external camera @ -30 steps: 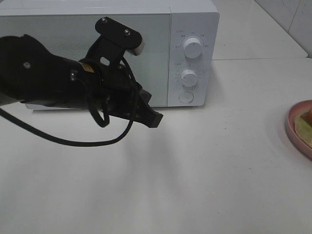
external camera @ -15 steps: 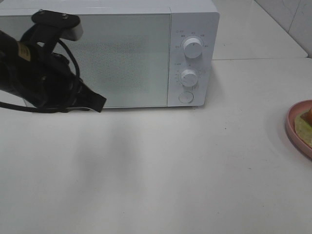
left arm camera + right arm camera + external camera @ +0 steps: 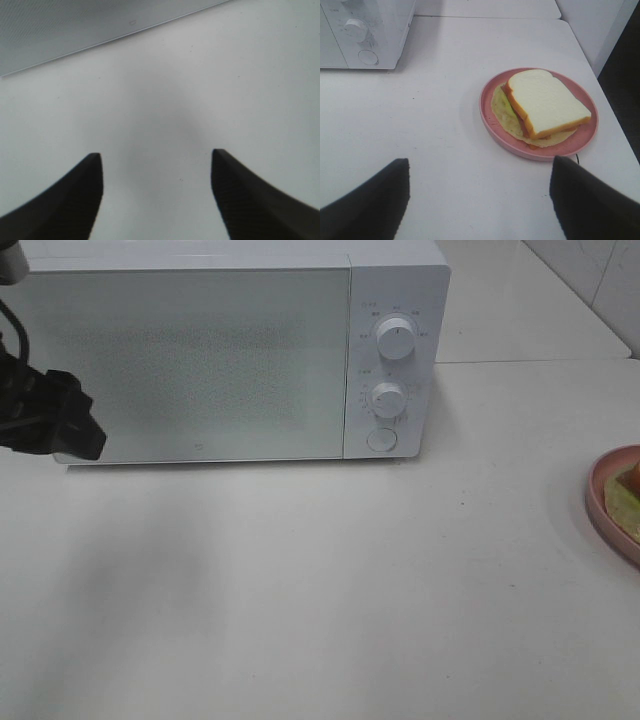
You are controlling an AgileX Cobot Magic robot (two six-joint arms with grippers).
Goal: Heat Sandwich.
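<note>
Sandwich on its plate, both hands apart and empty.
High view: left hand (image 3: 70, 425) at the white microwave's (image 3: 230, 350) left edge; round pink plate (image 3: 600, 502) far right on the tabletop (image 3: 330, 580). Left wrist: fingers (image 3: 75, 200) spread over bare tabletop. Right wrist: right hand (image 3: 479, 200) spread, white-bread sandwich with green lettuce (image 3: 545, 102) just beyond.
</note>
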